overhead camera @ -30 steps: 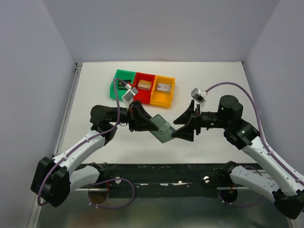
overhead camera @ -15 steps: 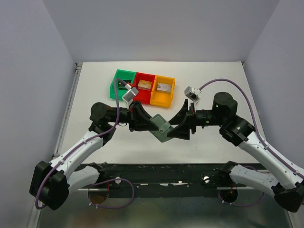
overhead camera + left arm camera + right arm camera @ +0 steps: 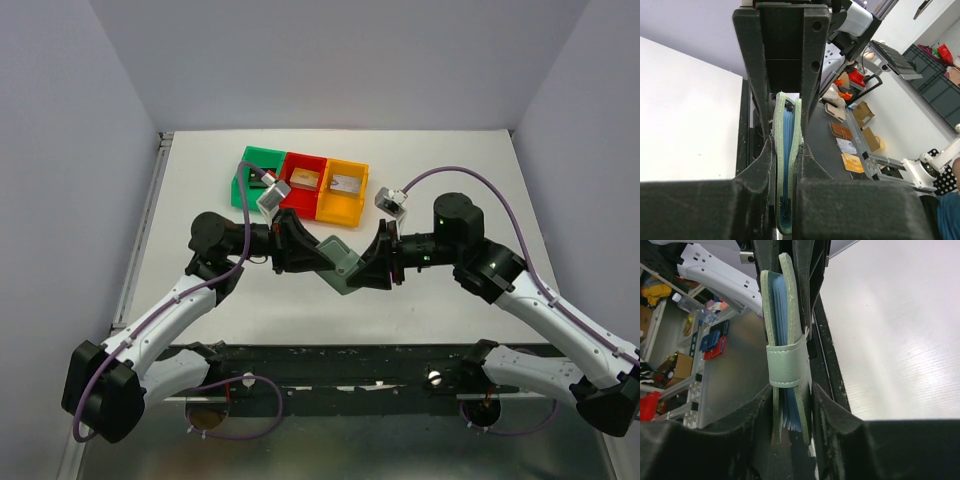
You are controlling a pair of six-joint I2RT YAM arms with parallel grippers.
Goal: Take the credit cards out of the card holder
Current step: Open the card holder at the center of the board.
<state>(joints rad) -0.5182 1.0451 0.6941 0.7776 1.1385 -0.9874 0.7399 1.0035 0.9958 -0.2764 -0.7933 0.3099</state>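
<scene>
The grey-green card holder (image 3: 341, 266) hangs in the air above the table's near middle, folded shut, its closing tab (image 3: 786, 366) wrapped across the open edge. My left gripper (image 3: 322, 259) is shut on its left end; in the left wrist view the card holder (image 3: 788, 150) stands edge-on between the black fingers (image 3: 758, 175). My right gripper (image 3: 364, 272) has its jaws against both faces of the holder's right end (image 3: 790, 315), just below the tab. Only pale blue pocket edges show inside; the credit cards are hidden.
A row of green (image 3: 258, 176), red (image 3: 303, 181) and orange (image 3: 343, 192) bins sits on the white table behind the grippers, with small flat, card-like pieces in them. The black mounting rail (image 3: 380, 360) runs along the near edge.
My right arm has slid left until its fingers straddle the card holder's free end, and its jaws have narrowed onto it. The left gripper has kept its hold and place.
</scene>
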